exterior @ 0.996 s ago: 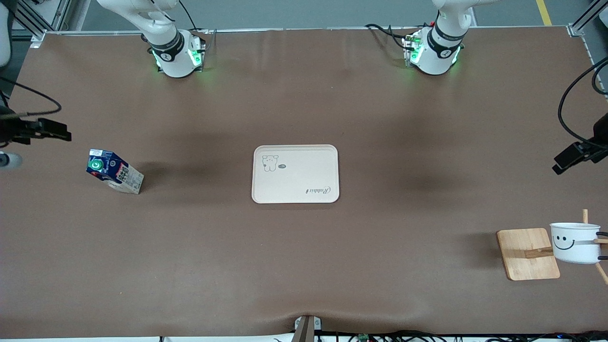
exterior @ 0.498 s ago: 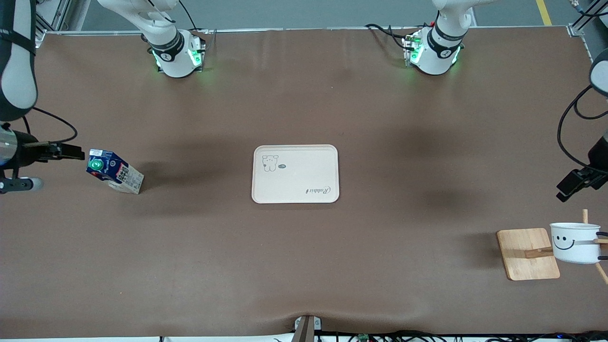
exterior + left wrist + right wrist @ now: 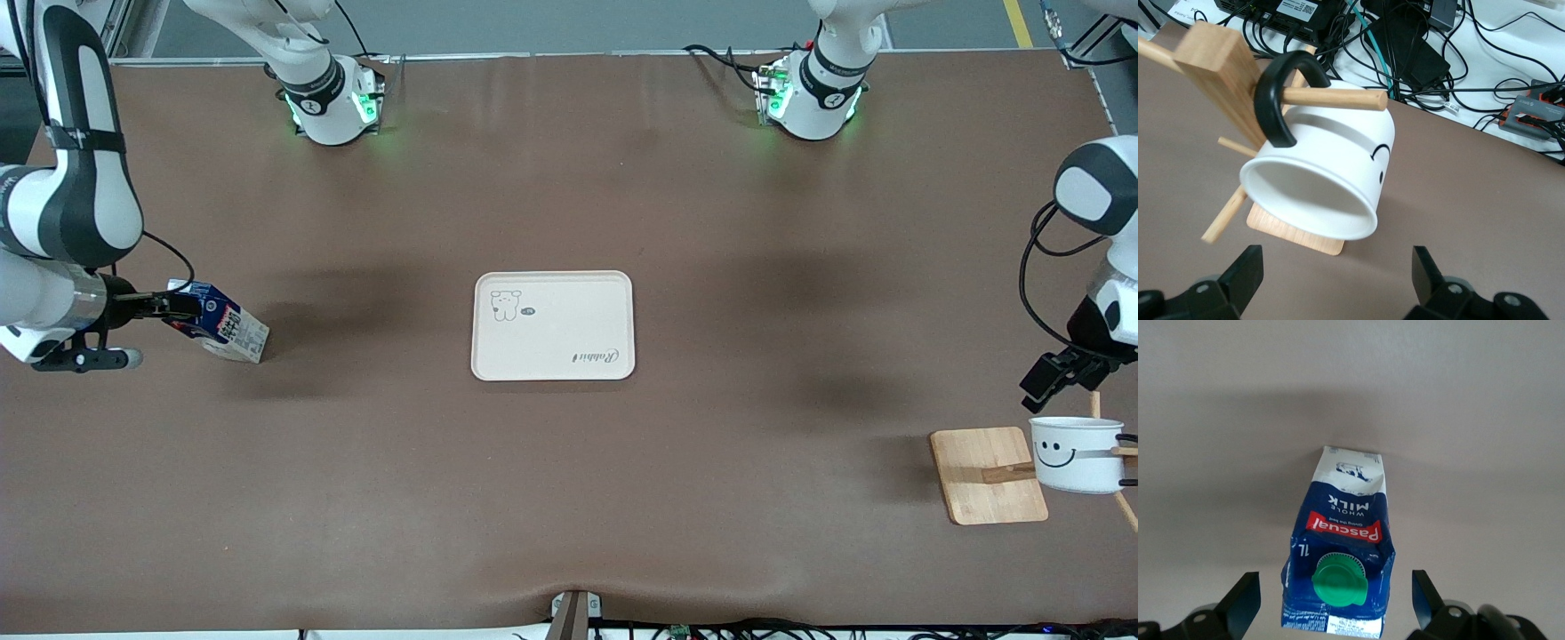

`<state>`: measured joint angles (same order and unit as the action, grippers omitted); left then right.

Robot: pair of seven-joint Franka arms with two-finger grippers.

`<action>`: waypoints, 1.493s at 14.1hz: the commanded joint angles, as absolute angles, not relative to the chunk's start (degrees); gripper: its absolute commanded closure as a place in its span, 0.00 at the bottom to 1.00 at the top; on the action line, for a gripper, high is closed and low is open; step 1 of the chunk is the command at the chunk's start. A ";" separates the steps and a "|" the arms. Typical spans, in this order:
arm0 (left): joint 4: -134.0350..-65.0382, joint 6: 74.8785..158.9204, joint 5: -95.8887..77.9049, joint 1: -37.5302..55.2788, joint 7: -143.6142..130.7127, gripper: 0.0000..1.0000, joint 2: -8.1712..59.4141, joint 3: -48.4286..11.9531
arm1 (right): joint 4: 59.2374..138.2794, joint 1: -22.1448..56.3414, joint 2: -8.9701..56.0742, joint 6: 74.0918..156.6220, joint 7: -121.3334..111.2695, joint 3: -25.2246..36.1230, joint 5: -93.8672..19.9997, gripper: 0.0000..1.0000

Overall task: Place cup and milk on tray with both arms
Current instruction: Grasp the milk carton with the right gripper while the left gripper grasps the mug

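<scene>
The milk carton [image 3: 1341,550] is dark blue on its upper part with a green round cap [image 3: 1339,582], a red band lettered in white, white "WHOLE MILK" lettering, and a pale base. The mug [image 3: 1075,454] is white, with a black smiley face at its 9 o'clock side and a thick black handle [image 3: 1277,100]. The tray [image 3: 553,325] is cream, with a small bear drawing at 10 o'clock and dark script at 4 o'clock. The wooden board [image 3: 987,475] is light tan. The table [image 3: 569,498] is brown.
</scene>
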<state>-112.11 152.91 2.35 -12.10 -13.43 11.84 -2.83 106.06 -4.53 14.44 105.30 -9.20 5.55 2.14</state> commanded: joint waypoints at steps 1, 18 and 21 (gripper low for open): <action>-111.62 156.44 2.37 -12.30 -14.85 0.05 13.62 -3.08 | 108.28 -5.27 12.83 106.26 -4.24 4.83 2.11 0.00; -108.55 158.64 2.46 -12.13 -13.89 0.38 16.52 -3.43 | 103.31 -2.04 13.10 95.32 1.41 4.40 1.50 1.00; -108.46 158.73 2.55 -12.04 -13.62 0.47 17.14 -3.43 | 95.38 3.76 13.10 85.11 1.41 4.40 -3.32 1.00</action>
